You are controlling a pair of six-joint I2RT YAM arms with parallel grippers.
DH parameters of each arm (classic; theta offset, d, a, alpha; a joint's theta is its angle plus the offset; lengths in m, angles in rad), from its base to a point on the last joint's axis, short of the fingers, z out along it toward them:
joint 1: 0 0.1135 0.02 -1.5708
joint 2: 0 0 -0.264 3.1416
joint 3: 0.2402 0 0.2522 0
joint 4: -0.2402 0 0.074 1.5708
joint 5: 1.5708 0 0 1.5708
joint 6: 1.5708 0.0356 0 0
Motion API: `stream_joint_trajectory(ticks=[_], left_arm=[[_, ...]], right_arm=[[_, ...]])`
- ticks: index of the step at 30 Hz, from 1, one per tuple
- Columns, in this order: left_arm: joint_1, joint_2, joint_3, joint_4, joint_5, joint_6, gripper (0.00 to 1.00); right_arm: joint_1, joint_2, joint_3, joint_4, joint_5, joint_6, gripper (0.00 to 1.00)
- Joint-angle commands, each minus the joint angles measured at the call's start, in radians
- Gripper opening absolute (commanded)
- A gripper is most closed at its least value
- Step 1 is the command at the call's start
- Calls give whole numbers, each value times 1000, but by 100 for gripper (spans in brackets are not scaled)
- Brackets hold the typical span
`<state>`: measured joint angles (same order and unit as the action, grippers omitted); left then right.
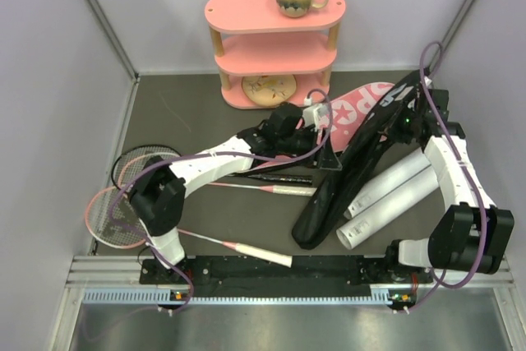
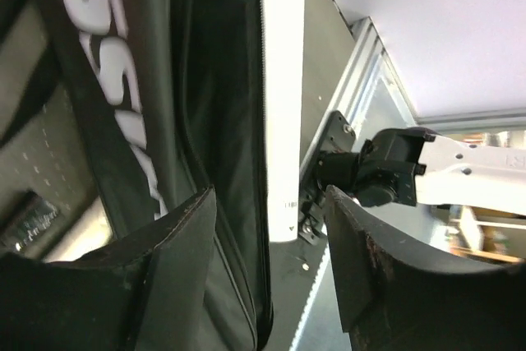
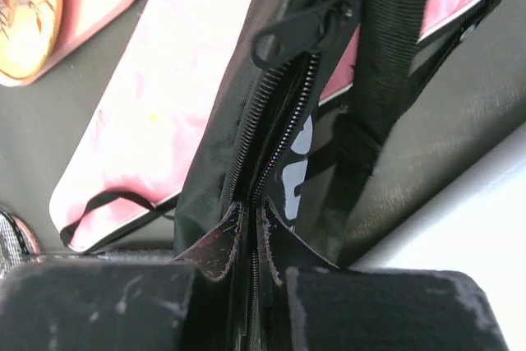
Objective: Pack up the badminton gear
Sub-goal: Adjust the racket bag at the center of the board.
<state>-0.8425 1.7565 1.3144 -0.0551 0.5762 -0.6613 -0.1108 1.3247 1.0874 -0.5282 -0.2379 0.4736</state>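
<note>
- Now, right gripper [image 3: 249, 240] is pinched shut on the zipper seam of the black bag [image 3: 230, 145], near the zip pull [image 3: 304, 26].
- Left gripper [image 2: 271, 203] stands open, fingers apart, gripping nothing; bag edge and a white tube [image 2: 283, 80] show in the gap.
- Top view shows the black bag lying across the pink bag [image 1: 362, 104], pink racket [image 1: 107, 223] far left.

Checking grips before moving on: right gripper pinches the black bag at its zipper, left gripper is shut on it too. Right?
Only the left is wrong: the left gripper stands open, jaws apart, holding nothing, as the left wrist view shows. The right gripper does pinch the black bag at its zipper.
</note>
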Motion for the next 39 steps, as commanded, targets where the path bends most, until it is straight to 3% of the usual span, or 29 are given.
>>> stream_joint_trajectory(ticks=[1,6,17,22,23,24,25,28,29,32,35,38,39], left_arm=[[-107,10,176,-124,-136,213,60],[-202,130,366,-216,-335,336,66],[-210,297,514,-336,-365,368,59],[-208,342,568,-376,-348,376,35],[-208,343,575,-384,-336,371,13],[-208,337,580,-382,-332,362,3],[-207,330,572,-373,-326,353,0],[-191,287,518,-272,-222,292,0],[-179,269,504,-247,-210,254,0],[-167,250,476,-207,-204,229,0],[-158,251,473,-200,-191,215,0],[-148,251,465,-187,-179,195,0],[-147,250,464,-186,-168,192,0]], right_arm=[[13,-22,5,-52,-1,3,0],[13,-27,55,-62,-55,59,0],[11,-25,123,-89,-120,108,0],[13,-19,140,-98,-133,102,0],[13,-19,140,-99,-126,93,0],[17,-15,138,-105,-120,58,0],[23,-13,129,-113,-110,43,0],[45,-9,89,-124,-72,26,18],[54,-2,79,-127,-63,30,31],[74,7,55,-151,-52,42,42],[98,-1,46,-176,-15,59,40],[106,-19,25,-177,-8,69,23],[105,-22,17,-170,-5,72,23]])
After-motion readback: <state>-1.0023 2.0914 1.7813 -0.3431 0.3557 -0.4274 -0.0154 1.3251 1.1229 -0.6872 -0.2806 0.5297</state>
